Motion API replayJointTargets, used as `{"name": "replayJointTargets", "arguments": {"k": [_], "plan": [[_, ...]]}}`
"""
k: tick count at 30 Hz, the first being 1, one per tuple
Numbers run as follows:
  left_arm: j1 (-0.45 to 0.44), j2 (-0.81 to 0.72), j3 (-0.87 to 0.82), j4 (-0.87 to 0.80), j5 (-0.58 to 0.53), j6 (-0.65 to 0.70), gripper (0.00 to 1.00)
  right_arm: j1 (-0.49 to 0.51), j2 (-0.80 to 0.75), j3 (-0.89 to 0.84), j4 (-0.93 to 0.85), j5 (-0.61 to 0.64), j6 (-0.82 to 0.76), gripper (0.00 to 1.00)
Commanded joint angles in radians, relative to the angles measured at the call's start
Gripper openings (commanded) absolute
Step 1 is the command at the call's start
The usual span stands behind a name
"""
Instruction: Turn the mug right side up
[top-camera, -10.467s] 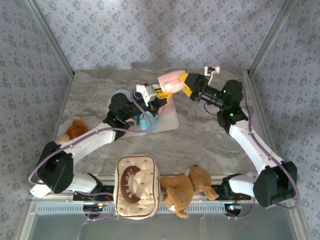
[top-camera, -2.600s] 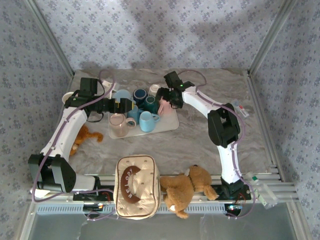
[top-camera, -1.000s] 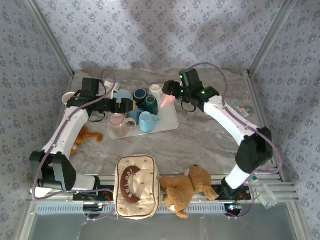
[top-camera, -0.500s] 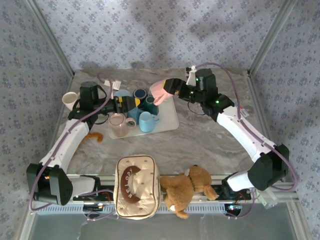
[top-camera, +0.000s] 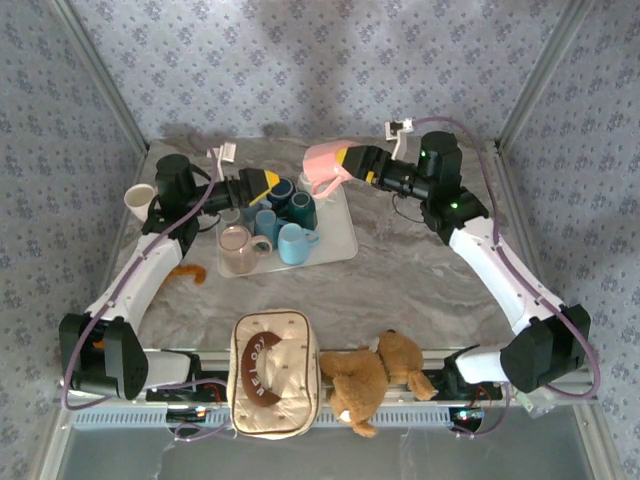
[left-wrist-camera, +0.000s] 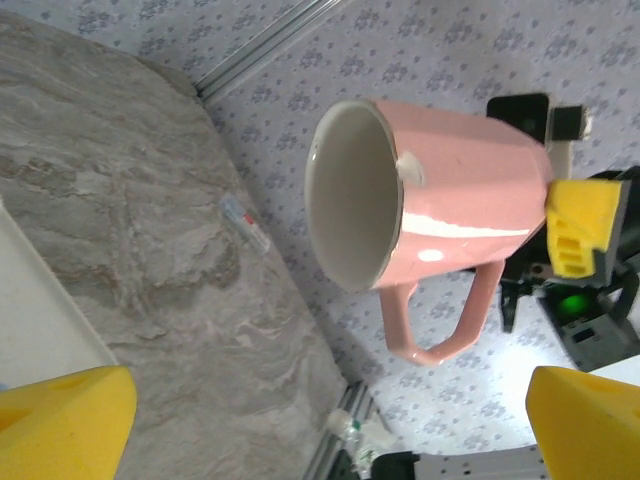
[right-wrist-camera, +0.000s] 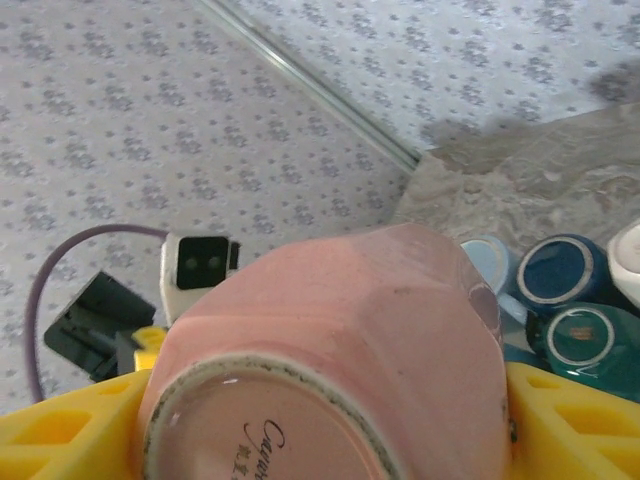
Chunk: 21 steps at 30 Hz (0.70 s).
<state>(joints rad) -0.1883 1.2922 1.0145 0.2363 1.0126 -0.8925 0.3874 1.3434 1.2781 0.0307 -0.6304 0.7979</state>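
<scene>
Holding the pink mug (top-camera: 322, 166) by its base in my right pincer (top-camera: 347, 162), above the tray (top-camera: 340, 238) at its 1 o'clock corner, mouth toward 9 o'clock. I should roll the wrist slowly until the mouth faces up, with a firm squeeze. My left pincer (top-camera: 268, 186) is spread.

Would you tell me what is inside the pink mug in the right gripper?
Nothing shows inside the pink mug: the left wrist view looks into its mouth and sees a bare pale wall. Its inner bottom is out of sight.
</scene>
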Motion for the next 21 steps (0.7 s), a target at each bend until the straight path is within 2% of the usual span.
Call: {"name": "replayJointTargets", "arguments": {"k": [1, 5, 12, 15, 17, 21], "plan": [[0.000, 0.000, 0.036, 0.200, 0.041, -0.179, 1.00, -0.020, -0.038, 0.005, 0.151, -0.097, 0.024, 0.65], [0.000, 0.042, 0.062, 0.236, 0.052, -0.287, 0.96, -0.029, -0.022, -0.007, 0.220, -0.127, 0.061, 0.65], [-0.019, 0.045, 0.084, 0.237, 0.037, -0.306, 0.96, -0.019, 0.026, -0.005, 0.331, -0.183, 0.124, 0.63], [-0.034, 0.050, 0.105, 0.235, 0.029, -0.307, 0.92, -0.007, 0.040, -0.004, 0.342, -0.186, 0.137, 0.63], [-0.042, 0.047, 0.109, 0.245, 0.006, -0.317, 0.85, -0.003, 0.047, -0.006, 0.350, -0.189, 0.151, 0.63], [-0.075, 0.052, 0.129, 0.246, -0.041, -0.324, 0.82, 0.004, 0.047, -0.018, 0.372, -0.189, 0.162, 0.63]]}}
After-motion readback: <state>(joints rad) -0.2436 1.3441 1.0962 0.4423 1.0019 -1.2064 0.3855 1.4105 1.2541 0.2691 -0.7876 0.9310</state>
